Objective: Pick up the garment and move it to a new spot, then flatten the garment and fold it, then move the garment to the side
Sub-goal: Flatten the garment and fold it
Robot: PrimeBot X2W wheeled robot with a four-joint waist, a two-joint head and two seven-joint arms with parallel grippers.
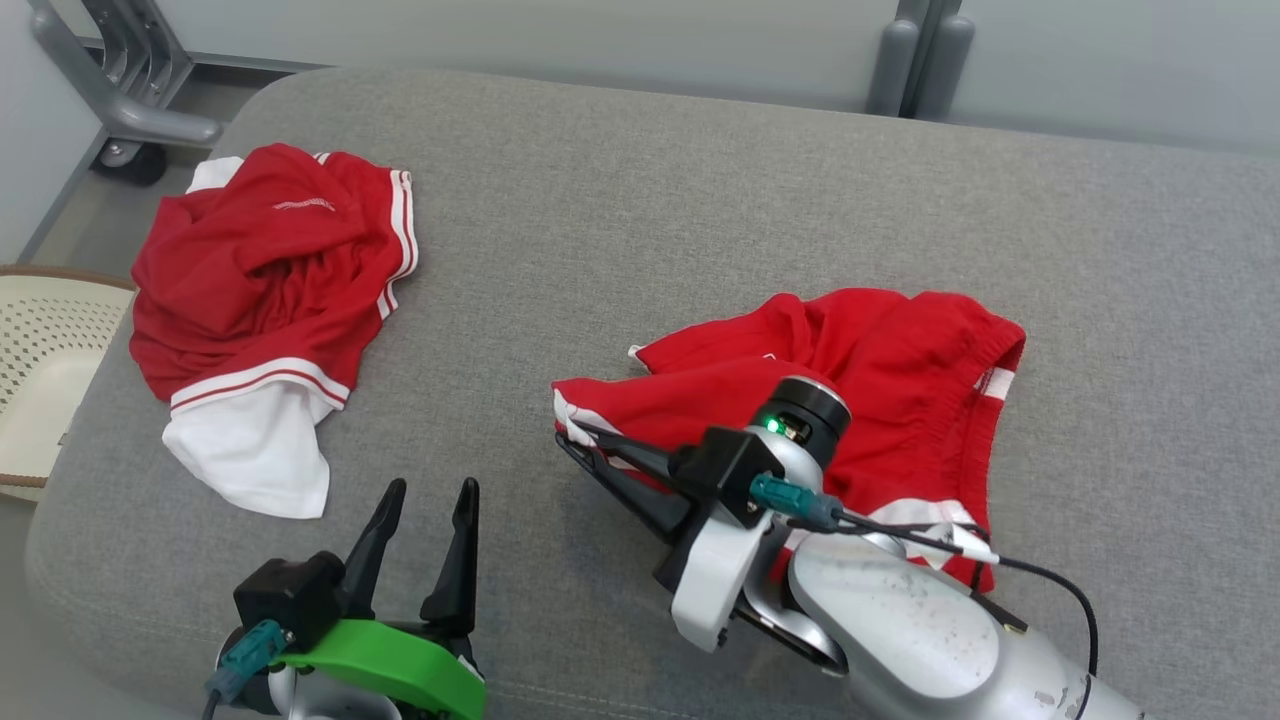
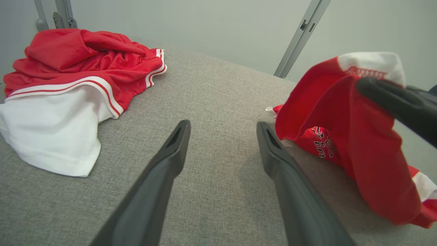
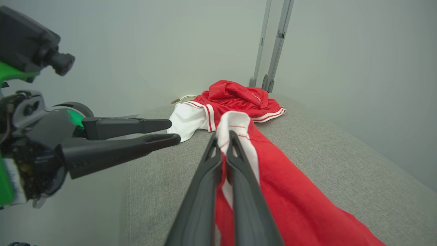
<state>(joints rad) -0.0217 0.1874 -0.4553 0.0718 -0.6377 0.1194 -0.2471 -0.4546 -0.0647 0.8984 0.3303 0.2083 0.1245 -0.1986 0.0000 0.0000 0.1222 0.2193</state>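
Two dark fingers of the left gripper (image 1: 432, 487) stand spread wide at the near edge of the grey cushion (image 1: 650, 200), with nothing between them; bare fabric lies under and ahead of them. Just to its right, the right gripper (image 1: 563, 432) points leftward, its fingers pressed together on a white-trimmed hem corner of the red shorts (image 1: 900, 370); in the right wrist view that corner stands up past the fingertips, pinched and raised off the cushion, while the rest of the cloth trails back along the arm. The shorts lie rumpled on the right half of the cushion, waistband toward the right, their near part hidden under the pale forearm (image 1: 900, 620); black lettering shows on a fold in the left wrist view. A strip of open cushion separates the raised corner from the left gripper; the two grippers are near but apart.

Farther off to the left, a second garment (image 1: 270, 280), red with white stripes and a white panel, sits bunched near the cushion's left edge, well apart from the shorts; a broad bare stretch runs between the two and on to the far edge. Past the left edge stands a pale perforated basket (image 1: 40, 350), partly cut off by the frame; its holed wall and pale bottom show, and what the hidden part holds I cannot tell. At the far left corner a grey metal frame (image 1: 120, 110) on a dark wheel stands by the cushion; two grey uprights (image 1: 915, 60) rise behind the far edge.
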